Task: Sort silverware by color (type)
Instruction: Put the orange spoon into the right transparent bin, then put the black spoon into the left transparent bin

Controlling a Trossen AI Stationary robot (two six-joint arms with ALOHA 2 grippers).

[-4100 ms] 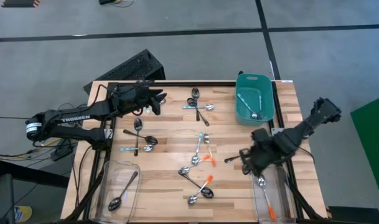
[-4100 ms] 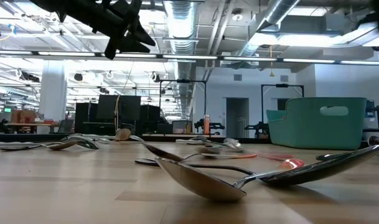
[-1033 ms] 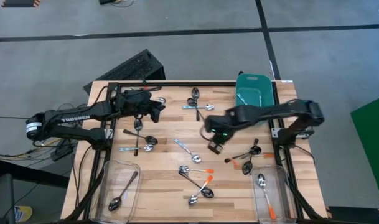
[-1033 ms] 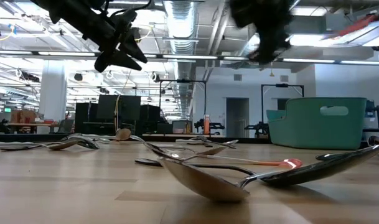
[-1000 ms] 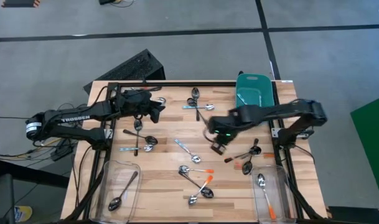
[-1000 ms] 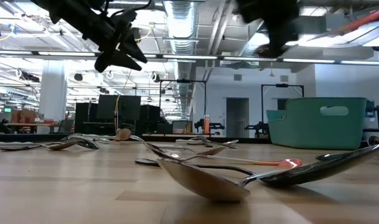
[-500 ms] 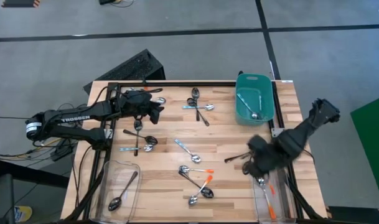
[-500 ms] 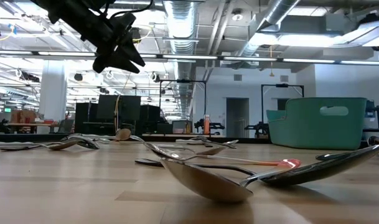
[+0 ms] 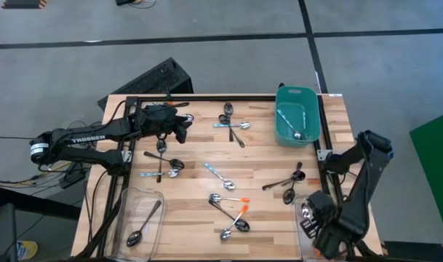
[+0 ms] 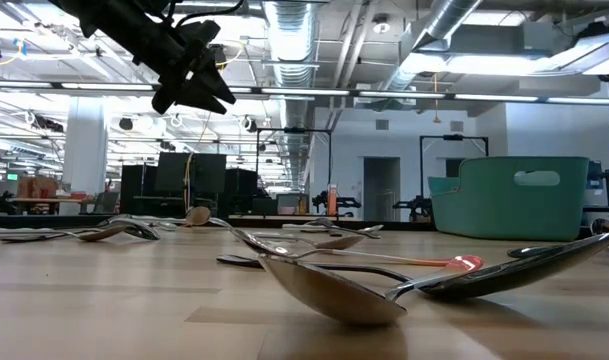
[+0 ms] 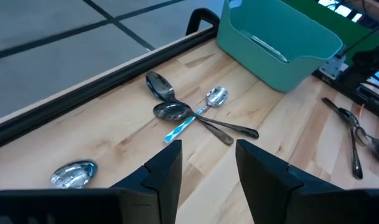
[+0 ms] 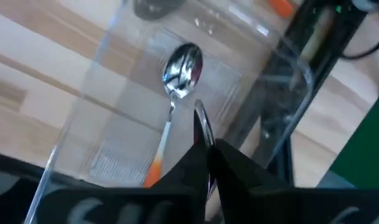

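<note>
The right gripper point(image 9: 329, 234) hangs over the clear bin point(image 9: 305, 240) at the table's point(image 9: 199, 145) 5 o'clock corner, its jaws closed on the thin handle of a spoon point(image 12: 202, 127); in the right wrist view an orange-handled spoon point(image 12: 177, 87) already lies inside that bin. The left gripper point(image 9: 183, 127) hovers above the table near 11 o'clock, jaws open and holding nothing, with a lone spoon bowl point(image 11: 74, 173) on the wood just beneath it. The rest of the silverware is scattered on the table: a crossed cluster with a light-blue handle point(image 9: 232, 124) near 12 o'clock, a group point(image 9: 163, 164) toward 9 o'clock, a single blue-handled spoon point(image 9: 217, 175) near the centre, orange-handled spoons point(image 9: 232, 211) toward 6 o'clock, and dark spoons point(image 9: 288, 183) toward 4 o'clock. The teal tub point(image 9: 313, 124) at 1 o'clock holds spoons, and a second clear bin point(image 9: 126, 218) at 7 o'clock holds one dark spoon point(image 9: 142, 225).
</note>
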